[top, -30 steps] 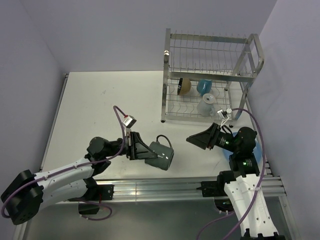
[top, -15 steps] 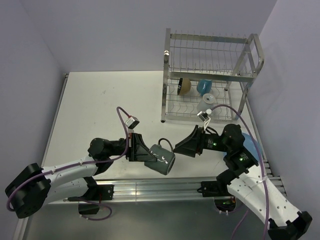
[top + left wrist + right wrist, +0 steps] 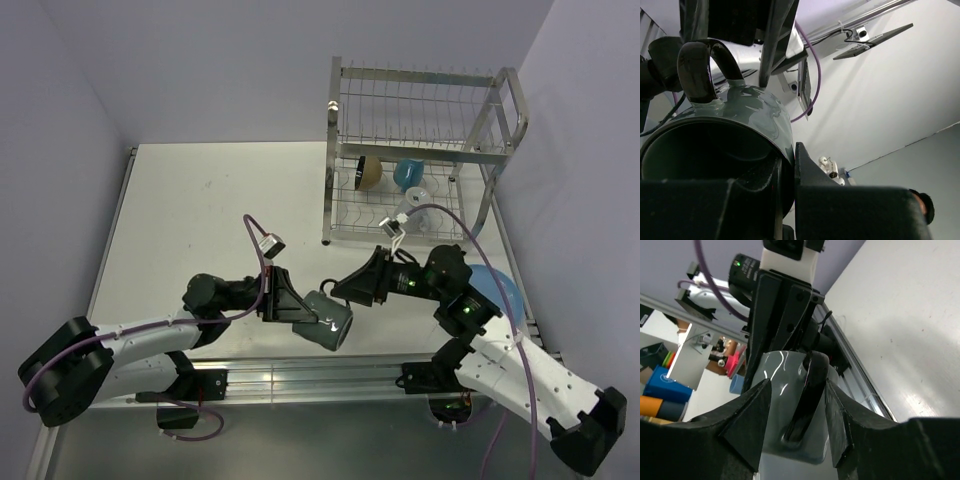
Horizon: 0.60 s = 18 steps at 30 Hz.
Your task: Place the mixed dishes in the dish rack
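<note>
Within right gripper (image 3: 798, 384), dark mug (image 3: 778, 371) handle.

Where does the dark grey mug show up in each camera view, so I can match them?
Top external: dark grey mug, low centre, lying tilted.
Left wrist: fills the left half, seen from its open mouth.
Right wrist: lower centre, seen from its outside wall.
Shared landmark: the mug's loop handle, clear in both wrist views.

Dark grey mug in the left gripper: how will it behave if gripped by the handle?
The dark grey mug shows glossy highlights, so likely rigid glazed ceramic and somewhat slippery. Its handle is a loop off one side; gripped there alone, the body may pivot.
</note>
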Each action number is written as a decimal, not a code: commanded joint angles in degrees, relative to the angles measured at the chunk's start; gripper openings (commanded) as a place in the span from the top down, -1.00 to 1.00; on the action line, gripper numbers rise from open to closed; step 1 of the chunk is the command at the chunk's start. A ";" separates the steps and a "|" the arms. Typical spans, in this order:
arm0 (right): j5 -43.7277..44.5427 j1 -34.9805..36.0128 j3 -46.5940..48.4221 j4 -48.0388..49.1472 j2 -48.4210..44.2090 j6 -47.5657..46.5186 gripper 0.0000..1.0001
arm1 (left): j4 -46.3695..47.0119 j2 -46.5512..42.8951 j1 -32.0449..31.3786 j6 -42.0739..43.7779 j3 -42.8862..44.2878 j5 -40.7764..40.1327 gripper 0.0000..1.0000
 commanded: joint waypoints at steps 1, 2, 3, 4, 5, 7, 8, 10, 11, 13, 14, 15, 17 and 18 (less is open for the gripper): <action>3.20 4.61 2.48 5.97 3.14 0.17 -0.04 | 14.36 0.35 -0.40 -1.44 1.53 -0.12 1.00; 3.82 5.49 2.83 5.97 4.37 -0.10 -0.01 | 14.45 0.35 -0.40 -1.52 1.79 -0.12 1.00; 5.13 7.07 3.27 5.97 4.90 -0.36 0.03 | 14.19 0.26 -0.40 -1.52 1.80 -0.03 1.00; 5.75 7.69 3.36 6.32 5.78 -0.36 0.05 | 14.01 0.17 -0.40 -1.44 2.06 0.14 1.00; 6.28 8.31 3.36 6.67 6.22 -0.36 0.05 | 13.66 0.00 -0.40 -1.26 2.32 0.14 1.00; 7.24 9.97 3.01 8.51 6.75 0.16 0.21 | 13.14 -0.27 -0.40 -1.09 2.59 0.32 1.00; 7.86 10.33 3.01 8.78 7.19 0.25 0.36 | 13.13 -0.35 -0.40 -1.09 2.67 0.49 1.00; 9.44 11.30 2.92 8.61 7.02 0.43 1.00 | 13.13 -0.36 -0.40 -1.00 2.67 0.58 1.00; 10.14 11.47 2.83 8.52 6.76 0.52 1.00 | 12.96 -0.44 -0.40 -0.91 2.50 0.67 1.00; 11.90 11.83 2.39 7.56 5.09 0.96 1.00 | 10.43 -0.71 -0.32 0.22 2.32 0.67 1.00; 14.43 11.92 2.31 6.77 4.39 1.13 1.00 | 9.28 -0.79 -0.31 0.76 2.15 0.76 0.99; 15.59 11.83 2.39 5.72 3.77 1.05 1.00 | 8.57 -1.06 -0.31 1.28 1.89 0.67 0.99; 17.52 11.83 2.83 3.43 2.28 0.87 1.00 | 6.82 -1.23 -0.23 2.25 1.62 -0.03 0.90; 17.97 11.83 2.92 2.99 1.92 1.04 1.00 | 6.02 -1.32 -0.23 2.52 1.62 -0.12 0.72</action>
